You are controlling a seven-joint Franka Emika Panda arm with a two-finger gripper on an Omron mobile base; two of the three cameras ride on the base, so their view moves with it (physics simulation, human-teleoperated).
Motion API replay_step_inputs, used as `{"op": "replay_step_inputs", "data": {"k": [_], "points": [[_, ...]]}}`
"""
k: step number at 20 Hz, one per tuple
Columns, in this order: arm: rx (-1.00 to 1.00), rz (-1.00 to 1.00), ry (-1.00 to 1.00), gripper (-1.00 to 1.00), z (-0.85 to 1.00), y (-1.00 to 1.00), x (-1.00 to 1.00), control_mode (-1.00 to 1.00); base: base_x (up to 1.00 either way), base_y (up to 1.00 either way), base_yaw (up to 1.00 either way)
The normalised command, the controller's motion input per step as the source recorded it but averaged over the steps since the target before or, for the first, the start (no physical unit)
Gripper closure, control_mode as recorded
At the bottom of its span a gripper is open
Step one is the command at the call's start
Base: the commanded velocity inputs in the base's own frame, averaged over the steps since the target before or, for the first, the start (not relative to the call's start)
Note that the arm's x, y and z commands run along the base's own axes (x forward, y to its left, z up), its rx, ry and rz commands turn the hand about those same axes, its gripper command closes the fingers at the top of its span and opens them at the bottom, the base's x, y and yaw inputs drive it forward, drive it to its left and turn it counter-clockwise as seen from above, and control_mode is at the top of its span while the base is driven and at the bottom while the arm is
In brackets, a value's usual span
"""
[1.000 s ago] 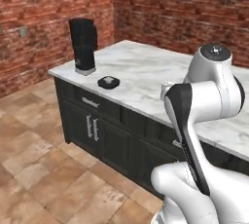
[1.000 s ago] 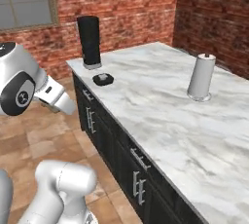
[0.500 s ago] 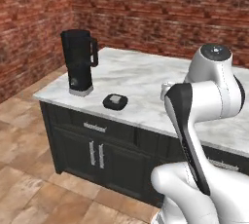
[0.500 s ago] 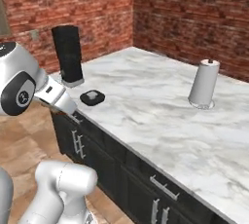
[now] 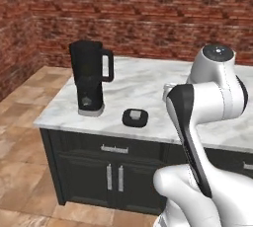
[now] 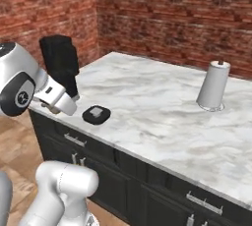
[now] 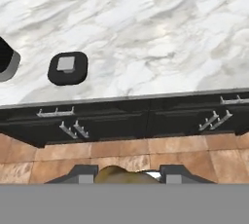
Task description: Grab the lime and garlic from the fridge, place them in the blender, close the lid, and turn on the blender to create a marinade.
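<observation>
claw [image 7: 127,175]: closed on the lime [image 7: 115,174], over the floor short of the bench [image 6: 162,117] | change: base has swung round, blender [image 5: 90,78] now ahead to the left, lid [image 5: 135,117] off beside it | meaning: jug open, ready for the drop

Kitchen: marble counter [image 5: 148,85], blender [image 5: 89,78] (brick walls [image 5: 148,14]).
</observation>
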Motion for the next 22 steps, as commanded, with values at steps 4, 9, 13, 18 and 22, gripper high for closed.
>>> {"op": "replay_step_inputs", "data": {"k": [4,9,13,18,22], "points": [[0.0,0.0,0.0,1.0,0.0,0.0,0.0,1.0,0.48,0.17,-0.27],[0.0,0.0,0.0,1.0,0.0,0.0,0.0,1.0,0.46,0.19,-0.26],[0.0,0.0,0.0,1.0,0.0,0.0,0.0,1.0,0.36,0.52,-0.29],[0.0,0.0,0.0,1.0,0.0,0.0,0.0,1.0,0.28,0.8,-0.36],[0.0,0.0,0.0,1.0,0.0,0.0,0.0,1.0,0.29,0.66,-0.36]]}}
